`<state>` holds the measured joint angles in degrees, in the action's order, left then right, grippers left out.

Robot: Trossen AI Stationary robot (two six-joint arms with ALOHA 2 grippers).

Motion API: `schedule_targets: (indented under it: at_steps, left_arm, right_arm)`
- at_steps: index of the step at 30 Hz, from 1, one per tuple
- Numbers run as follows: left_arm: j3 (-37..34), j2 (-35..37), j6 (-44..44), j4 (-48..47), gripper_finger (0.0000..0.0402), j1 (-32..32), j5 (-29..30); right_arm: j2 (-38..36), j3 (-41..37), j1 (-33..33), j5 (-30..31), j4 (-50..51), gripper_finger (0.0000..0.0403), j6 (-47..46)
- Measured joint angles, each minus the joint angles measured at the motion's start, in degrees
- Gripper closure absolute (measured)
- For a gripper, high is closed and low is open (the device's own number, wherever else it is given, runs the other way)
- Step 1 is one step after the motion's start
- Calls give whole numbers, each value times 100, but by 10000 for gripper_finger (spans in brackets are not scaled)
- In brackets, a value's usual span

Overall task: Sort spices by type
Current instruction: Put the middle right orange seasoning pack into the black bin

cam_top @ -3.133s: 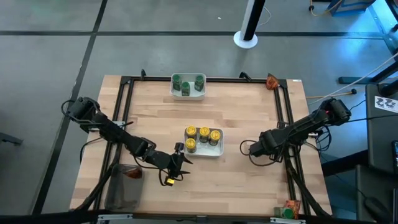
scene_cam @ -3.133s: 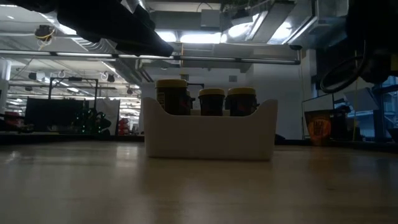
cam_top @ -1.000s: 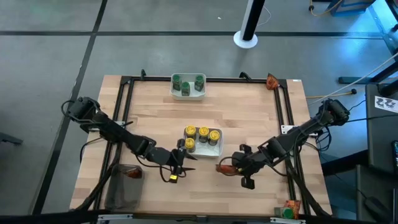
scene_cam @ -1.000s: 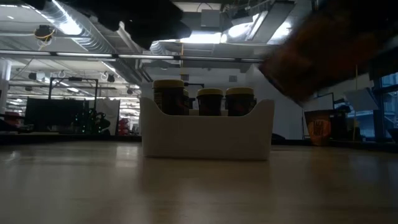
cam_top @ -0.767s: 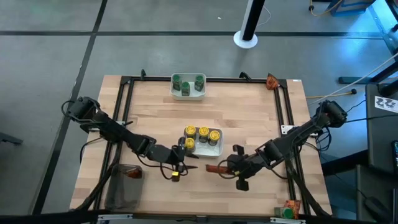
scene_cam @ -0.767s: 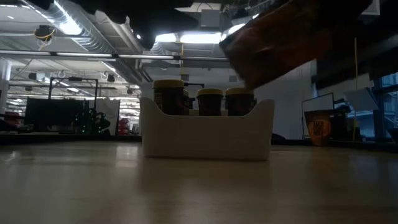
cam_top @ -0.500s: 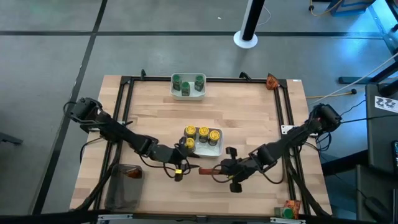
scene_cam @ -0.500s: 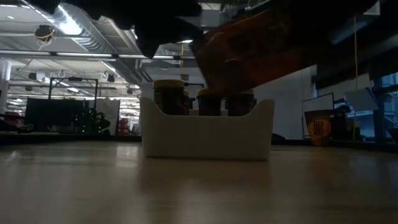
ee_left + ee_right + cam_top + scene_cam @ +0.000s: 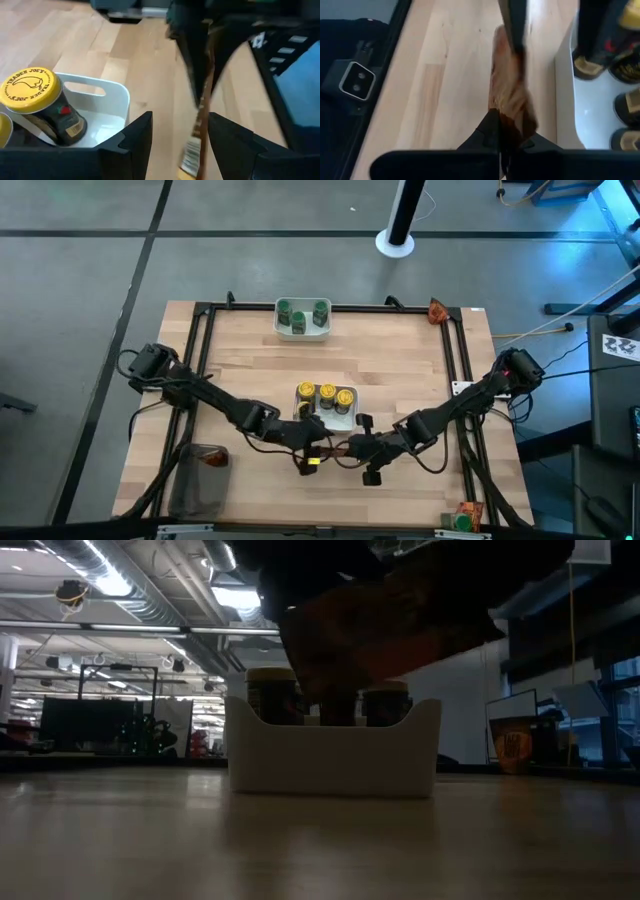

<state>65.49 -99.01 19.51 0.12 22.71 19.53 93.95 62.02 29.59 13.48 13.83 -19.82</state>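
Note:
A flat brown-orange packet (image 9: 332, 450) hangs above the table just near of the white bowl (image 9: 350, 420) that holds several yellow-capped jars (image 9: 327, 393). My right gripper (image 9: 346, 449) is shut on it, coming from the table's right. My left gripper (image 9: 176, 142) comes from the left and is open. Its two fingers stand on either side of the packet's free end (image 9: 199, 131) with a gap on each side. In the low view the packet (image 9: 390, 630) hangs in front of the bowl (image 9: 333, 755). A second white bowl (image 9: 302, 330) with green-capped jars stands at the far edge. My right gripper pinches the packet's end (image 9: 509, 116) between its two fingers. The fingers come from the table's right, slanting down. The packet stands on edge, reaches out beyond the fingers toward the left gripper, and is lifted clear of the table.
A clear grey tray (image 9: 195, 490) at the near left holds one brown packet (image 9: 212, 460). Another packet (image 9: 437, 310) lies at the far right corner, and small items (image 9: 465, 518) sit at the near right edge. A black frame (image 9: 200, 360) borders the table.
My right gripper has carried the packet toward the table's left, rising a little and rolling, so the packet now stands on edge. My left gripper has moved toward the right and rolled, coming around the packet's free end, its fingers as wide as before.

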Motion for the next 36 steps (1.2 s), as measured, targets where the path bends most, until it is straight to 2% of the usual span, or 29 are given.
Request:
schedule_targets:
  at_steps: [2,7,19,24,32,36]
  left_arm:
    - [193,-143,-14,-101,229,-61,-81]
    - [581,-533,-17,-118,229,-182,-893]
    - [783,-738,-217,-464,236,-215,-1042]
    - [783,-738,-448,-391,278,-204,-1138]
    - [783,-738,-954,-352,384,-189,-1125]
    - [783,-738,-1051,-348,388,-132,-1118]
  right_arm:
    - [-2,0,1,-14,-87,402,93]
    - [-2,0,-1,95,-64,402,130]
    - [-4,0,-1,139,-95,402,236]
    - [-4,0,-1,152,-316,402,339]
    - [-7,0,-1,152,-387,400,373]
    - [-7,-1,-5,143,-455,383,237]
